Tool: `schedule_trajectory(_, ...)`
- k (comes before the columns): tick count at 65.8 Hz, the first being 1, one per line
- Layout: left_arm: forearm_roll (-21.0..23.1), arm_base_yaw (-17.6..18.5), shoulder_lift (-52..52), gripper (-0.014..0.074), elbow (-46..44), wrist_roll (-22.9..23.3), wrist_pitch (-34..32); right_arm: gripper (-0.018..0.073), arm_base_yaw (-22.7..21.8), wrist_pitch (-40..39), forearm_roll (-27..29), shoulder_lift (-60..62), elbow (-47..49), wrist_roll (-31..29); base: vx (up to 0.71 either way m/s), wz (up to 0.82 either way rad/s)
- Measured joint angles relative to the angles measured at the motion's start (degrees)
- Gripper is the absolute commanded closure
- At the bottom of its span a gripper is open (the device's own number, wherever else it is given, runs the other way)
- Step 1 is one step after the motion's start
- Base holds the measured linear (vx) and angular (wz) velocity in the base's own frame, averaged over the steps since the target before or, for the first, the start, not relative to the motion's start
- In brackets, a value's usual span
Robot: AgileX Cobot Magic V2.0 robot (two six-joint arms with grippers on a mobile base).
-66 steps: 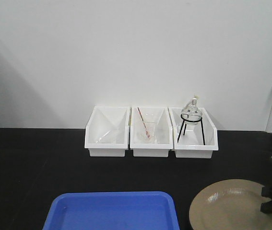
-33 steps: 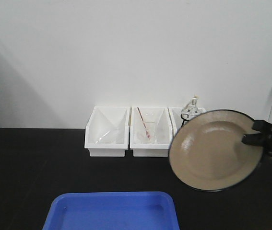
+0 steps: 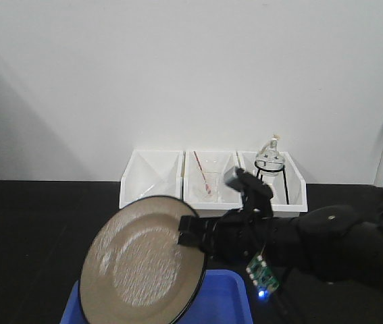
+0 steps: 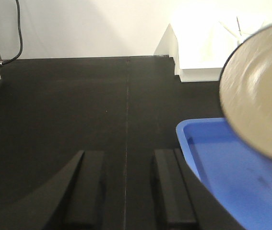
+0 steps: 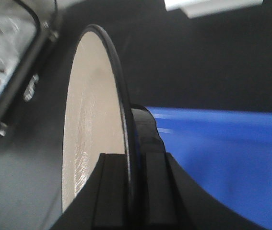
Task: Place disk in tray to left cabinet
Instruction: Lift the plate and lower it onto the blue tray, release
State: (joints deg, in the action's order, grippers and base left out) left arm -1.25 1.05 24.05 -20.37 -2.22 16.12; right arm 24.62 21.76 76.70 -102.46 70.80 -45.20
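Observation:
The disk [image 3: 140, 260], tan inside with a black rim, hangs tilted nearly on edge over the blue tray [image 3: 226, 297] at the table's front. My right gripper [image 3: 190, 231] is shut on its right rim, the arm reaching in from the right. In the right wrist view the disk [image 5: 92, 120] stands edge-on, pinched in the right gripper [image 5: 128, 160], with the tray [image 5: 222, 153] below it. My left gripper [image 4: 127, 155] is open over bare black table just left of the tray [image 4: 222, 163]; the disk [image 4: 265, 96] shows at the upper right. The left cabinet is out of view.
Three white bins [image 3: 152, 185] stand in a row against the white wall. The right one holds a glass flask on a black tripod [image 3: 269, 162]. A black cable [image 4: 18, 33] hangs at the table's far left. A dark-framed object [image 5: 16, 57] lies beyond the disk.
The right arm lifted the disk off the table at the front right, then swung it left and down. It now hangs tilted over the tray.

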Motion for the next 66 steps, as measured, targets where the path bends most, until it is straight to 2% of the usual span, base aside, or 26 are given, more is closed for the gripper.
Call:
schedule_trajectory(20, 0.0, 0.0, 0.0, 0.0216, 0.0, 0.0, 0.0, 0.0557, 0.8, -0.3, -7.8, -7.6, 0.0, 0.1, 0.00, 0.00)
schedule_trajectory(32, 0.0, 0.0, 0.0, 0.0216, 0.0, 0.0, 0.0, 0.0503, 0.8, -0.1, -13.4, -8.4, 0.9, 3.1, 0.00, 0.00)
schedule_trajectory(45, 0.0, 0.0, 0.0, 0.0216, 0.0, 0.0, 0.0, 0.0331, 0.8, -1.3, -19.7, -8.6, 1.0, 8.0, 0.00, 0.00)
schedule_trajectory(56, 0.0, 0.0, 0.0, 0.0216, 0.0, 0.0, 0.0, 0.0125, 0.8, -1.5, -27.6, -9.4, 0.9, 8.1, 0.00, 0.00)
schedule_trajectory(61, 0.0, 0.0, 0.0, 0.0216, 0.0, 0.0, 0.0, 0.0055, 0.8, -1.4, -29.6, -9.7, 0.8, 8.1, 0.00, 0.00)
schedule_trajectory(66, 0.0, 0.0, 0.0, 0.0216, 0.0, 0.0, 0.0, 0.0021, 0.4, -1.0, -30.4, -9.7, 0.8, 8.2, 0.00, 0.00)
